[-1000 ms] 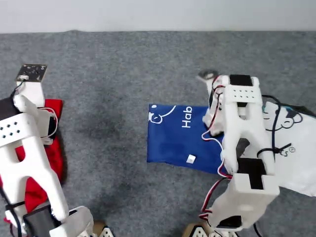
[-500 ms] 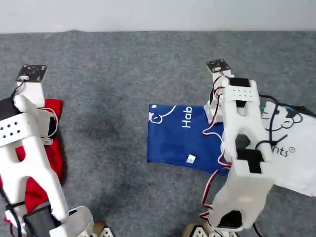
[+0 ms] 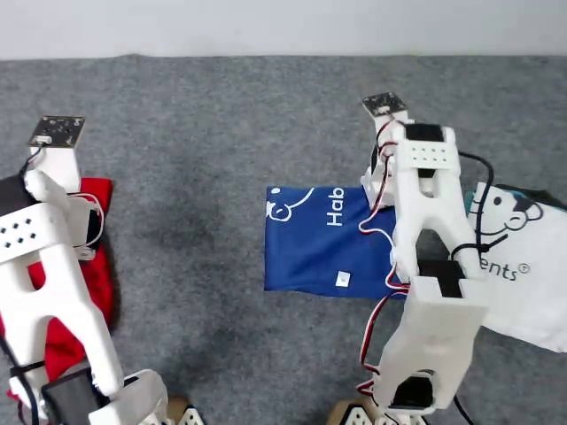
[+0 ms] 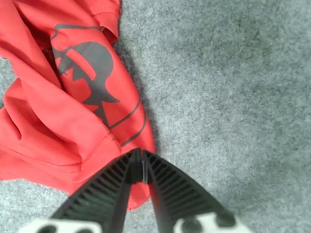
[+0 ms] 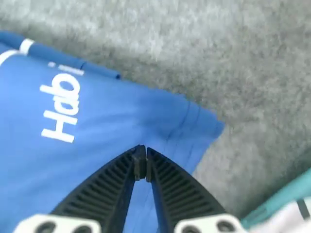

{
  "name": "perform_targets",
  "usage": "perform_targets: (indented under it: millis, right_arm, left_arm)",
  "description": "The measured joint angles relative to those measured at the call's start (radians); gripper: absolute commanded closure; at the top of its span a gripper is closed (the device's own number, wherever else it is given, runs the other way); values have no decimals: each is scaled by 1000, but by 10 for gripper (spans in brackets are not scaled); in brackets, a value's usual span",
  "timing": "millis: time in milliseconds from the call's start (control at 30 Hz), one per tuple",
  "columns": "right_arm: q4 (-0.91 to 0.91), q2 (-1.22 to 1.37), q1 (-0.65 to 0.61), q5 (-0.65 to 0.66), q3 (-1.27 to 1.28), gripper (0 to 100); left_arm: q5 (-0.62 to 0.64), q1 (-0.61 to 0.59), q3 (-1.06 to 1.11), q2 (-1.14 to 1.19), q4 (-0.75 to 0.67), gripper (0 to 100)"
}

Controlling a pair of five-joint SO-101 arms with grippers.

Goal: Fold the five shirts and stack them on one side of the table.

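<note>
A blue shirt (image 3: 314, 248) lies folded flat in the middle of the grey table. My right arm (image 3: 430, 212) reaches over its right end. In the right wrist view my right gripper (image 5: 140, 165) is shut, with nothing between its fingers, just above the blue shirt (image 5: 87, 145) near a sleeve corner. A red shirt (image 3: 96, 266) lies crumpled at the left under my left arm (image 3: 40, 257). My left gripper (image 4: 138, 167) is shut, its tips over the edge of the red shirt (image 4: 63, 107) with the dark print.
A white shirt (image 3: 523, 283) with a dark print and teal trim lies spread at the right, partly under the right arm; its teal edge (image 5: 286, 199) shows in the right wrist view. Bare grey carpet (image 3: 204, 133) covers the table's far half.
My right arm has stretched toward the far side of the table, over the blue shirt's far right corner. The blue shirt has stayed put. The left arm has not moved.
</note>
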Motion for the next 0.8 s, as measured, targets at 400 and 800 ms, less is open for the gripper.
perform_targets:
  millis: [400, 800]
  right_arm:
    - [232, -20, -29, -264, -49, 691]
    - [170, 216, -123, -338, -51, 691]
  left_arm:
    - [0, 0, 0, 0, 0, 995]
    - [0, 0, 0, 0, 0, 995]
